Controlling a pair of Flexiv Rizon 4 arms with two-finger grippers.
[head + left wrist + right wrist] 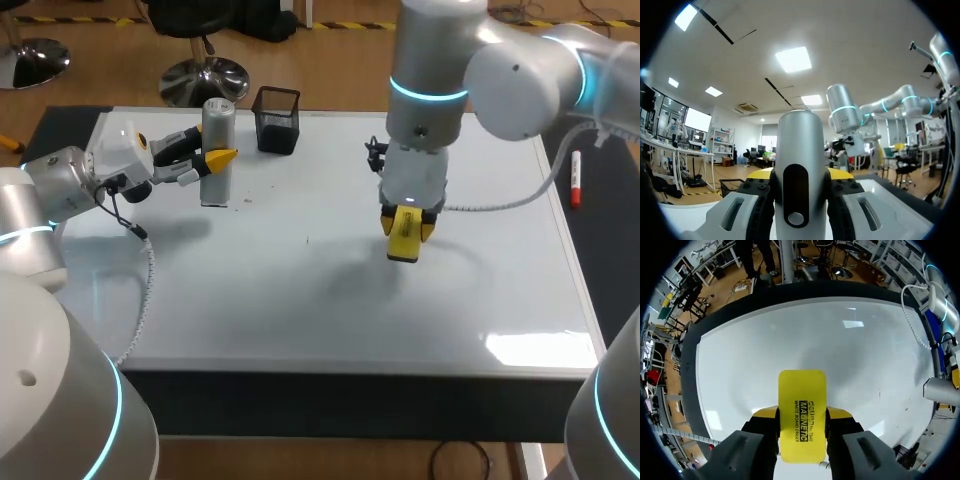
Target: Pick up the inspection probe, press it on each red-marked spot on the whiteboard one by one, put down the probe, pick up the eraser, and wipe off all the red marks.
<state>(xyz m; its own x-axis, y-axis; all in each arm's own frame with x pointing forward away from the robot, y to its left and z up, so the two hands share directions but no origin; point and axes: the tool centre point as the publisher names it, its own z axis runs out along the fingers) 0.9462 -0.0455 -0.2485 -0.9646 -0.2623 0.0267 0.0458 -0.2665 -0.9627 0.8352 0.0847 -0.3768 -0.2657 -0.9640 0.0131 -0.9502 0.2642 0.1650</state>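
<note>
Near the far left corner of the counter, the left tool (pixel 210 156) is clenching the inspection probe (pixel 217 125), which is held upright above the whiteboard (pixel 300 300). Over the board's middle, the right tool (pixel 405 222) is gripping the eraser (pixel 403 238) by its 2 long sides. A wipe sweeping toward that corner is likely risking a knock against the probe, and a tilted press could be twisting the eraser loose. The probe is looking silver and cylindrical, the eraser yellow and flat.

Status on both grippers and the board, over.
Left gripper shut on probe, upright by black holder. Right gripper shut on eraser, above whiteboard middle. No red marks showing.
</note>
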